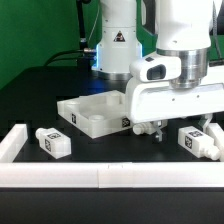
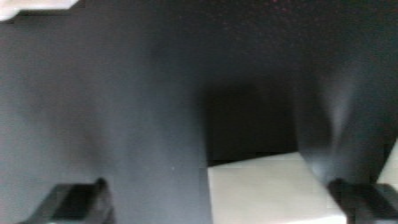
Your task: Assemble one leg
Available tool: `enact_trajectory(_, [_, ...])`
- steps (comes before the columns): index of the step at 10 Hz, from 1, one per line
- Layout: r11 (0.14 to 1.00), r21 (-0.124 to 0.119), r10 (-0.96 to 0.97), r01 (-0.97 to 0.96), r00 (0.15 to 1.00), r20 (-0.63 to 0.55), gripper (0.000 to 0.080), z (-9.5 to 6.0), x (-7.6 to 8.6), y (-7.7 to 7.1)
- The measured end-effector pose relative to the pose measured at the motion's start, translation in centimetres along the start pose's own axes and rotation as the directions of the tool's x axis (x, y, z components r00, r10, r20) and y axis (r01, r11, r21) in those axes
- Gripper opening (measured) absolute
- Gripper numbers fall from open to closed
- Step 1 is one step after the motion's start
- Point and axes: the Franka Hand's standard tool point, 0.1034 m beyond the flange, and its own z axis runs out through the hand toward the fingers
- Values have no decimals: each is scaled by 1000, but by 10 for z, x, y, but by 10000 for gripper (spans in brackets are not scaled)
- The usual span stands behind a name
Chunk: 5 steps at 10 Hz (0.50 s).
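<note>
Shows the gripper (image 1: 157, 127) low toward the exterior view's right, fingers (image 2: 107, 120) spread apart, clamped on nothing, just beside the white square panel (image 1: 92, 112). Places a leg (image 1: 52, 141) by the front edge toward the exterior view's left corner, a second leg (image 1: 195, 140) toward its right corner.

White arm (image 1: 176, 30), black triangle mark (image 1: 118, 37) on base (image 1: 112, 58), white boxy hand (image 1: 180, 124)

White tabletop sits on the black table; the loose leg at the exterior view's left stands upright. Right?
No: that leg lies on its side, per the exterior view. The tabletop does sit on the black table.
</note>
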Motion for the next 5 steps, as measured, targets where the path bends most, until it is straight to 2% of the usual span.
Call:
enact_trajectory(1, [1000,0,0,0,1000,0,391,0,0,0])
enact_trajectory(2, [1000,0,0,0,1000,0,391,0,0,0])
enact_trajectory(3, [1000,0,0,0,1000,0,291,0,0,0])
enact_trajectory(5, [1000,0,0,0,1000,0,291,0,0,0])
